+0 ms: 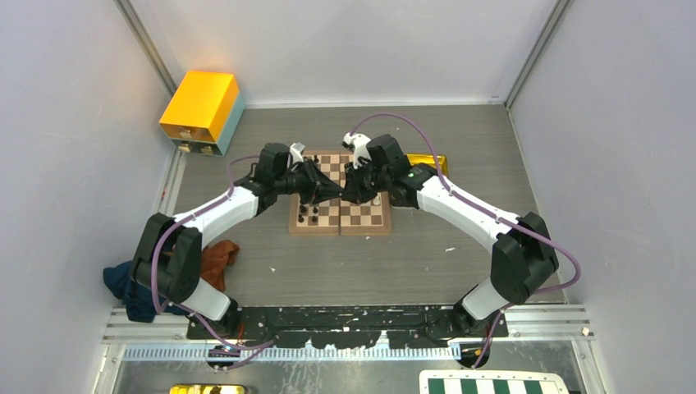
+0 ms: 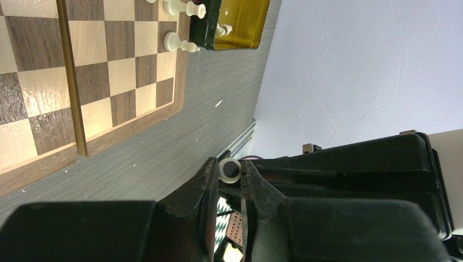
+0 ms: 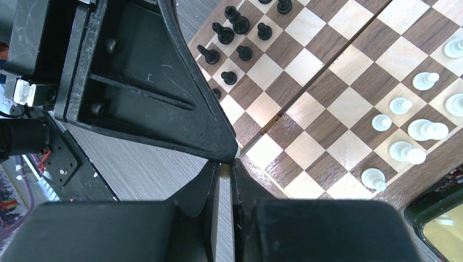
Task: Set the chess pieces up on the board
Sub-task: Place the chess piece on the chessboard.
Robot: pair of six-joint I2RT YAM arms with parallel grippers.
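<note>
- Board (image 1: 361,220): square, with dark and light brown squares, a brown frame and a centre seam. It lies flat on the grey table (image 1: 427,263) at mid-frame in the top view.
- Black pieces (image 3: 235,38): tiny figures clustered on squares at the top centre of the right wrist view.
- White pieces (image 3: 407,128): these stand near the board's edge, at the right of the same frame.
- White piece (image 2: 230,170): its round cream end shows at the lower centre of the left wrist view.
- Left gripper (image 2: 230,177): closed on the white piece, with a finger pressed to each side of it.
- Right gripper (image 3: 225,166): its fingers are nearly together, leaving a narrow slit, and its tips meet the left gripper's tip. Whether it holds anything cannot be told.
- Left arm (image 1: 209,215) and right arm (image 1: 468,205): both rise from the bottom of the top view with elbows bowed outward, and their forearms converge over the board's middle.
- Gold tray (image 1: 431,160): just beside the board's upper right corner.
</note>
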